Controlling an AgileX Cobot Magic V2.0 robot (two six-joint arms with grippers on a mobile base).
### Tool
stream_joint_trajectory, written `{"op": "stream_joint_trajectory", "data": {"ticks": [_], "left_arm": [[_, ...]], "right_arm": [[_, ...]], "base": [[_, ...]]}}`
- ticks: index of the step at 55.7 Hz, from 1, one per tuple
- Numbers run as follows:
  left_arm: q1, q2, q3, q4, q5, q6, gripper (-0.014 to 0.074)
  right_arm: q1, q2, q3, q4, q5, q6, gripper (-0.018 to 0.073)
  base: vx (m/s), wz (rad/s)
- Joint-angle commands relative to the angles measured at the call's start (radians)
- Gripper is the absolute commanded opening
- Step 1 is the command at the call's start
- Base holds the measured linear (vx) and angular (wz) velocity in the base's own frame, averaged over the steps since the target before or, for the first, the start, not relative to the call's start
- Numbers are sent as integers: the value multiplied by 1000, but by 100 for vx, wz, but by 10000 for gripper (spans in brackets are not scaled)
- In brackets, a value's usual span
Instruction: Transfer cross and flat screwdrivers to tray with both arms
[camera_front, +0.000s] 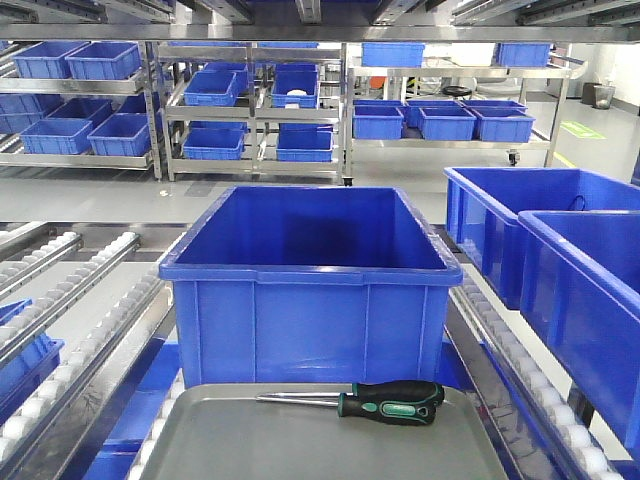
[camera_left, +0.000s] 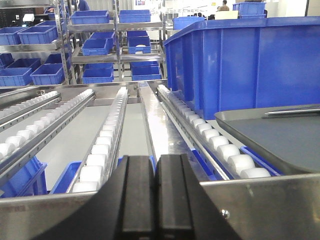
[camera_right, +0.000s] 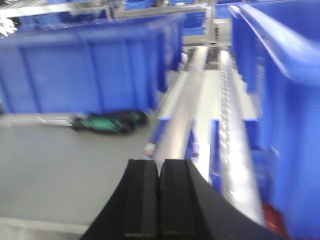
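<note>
Screwdrivers (camera_front: 375, 401), black-and-green handled, lie on grey tray (camera_front: 250, 445); both pincers pressed together, empty.

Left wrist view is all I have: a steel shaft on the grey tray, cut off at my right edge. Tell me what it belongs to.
Observer: The front view shows the screwdrivers, seemingly two side by side, with black-and-green handles, lying along the far edge of the tray.
Operator: Report the right tool.
Observer: The right tool is shut on nothing. In its blurred view the handles lie ahead, to the picture's left.
Operator: Check inside the big blue bin behind the tray.
Observer: From the front, nothing shows inside the blue bin, though its near wall hides part of the floor.
</note>
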Motion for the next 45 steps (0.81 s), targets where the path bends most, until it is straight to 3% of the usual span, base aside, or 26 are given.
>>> {"op": "stream_joint_trajectory", "data": {"ticks": [1, 7, 8, 14, 23, 32, 39, 45], "left_arm": [[0, -17, 31, -1, -75, -7, -8], [0, -17, 31, -1, -75, -7, -8], [0, -17, 31, -1, -75, -7, -8], [0, -17, 31, -1, -75, -7, -8], [0, -17, 31, -1, -75, -7, -8], [0, -17, 31, -1, -75, -7, -8], [0, -17, 31, -1, -75, -7, -8], [0, -17, 31, -1, -75, -7, -8]], "right_arm": [[-69, -42, 35, -40, -87, 11, -12], [-173, -95, 121, -32, -133, 3, -12], [-225, -127, 201, 7, -210, -44, -12], [-263, -181, 331, 104, -396, -155, -12], [-262, -283, 320, 80, -277, -183, -9], [-263, -286, 320, 167, -248, -199, -8], [-263, -286, 320, 280, -249, -353, -8], [-263, -286, 320, 262, -248, -377, -8]], "base": [[0, 0], [0, 0], [0, 0], [0, 0], [0, 0], [0, 0], [0, 0], [0, 0]]}}
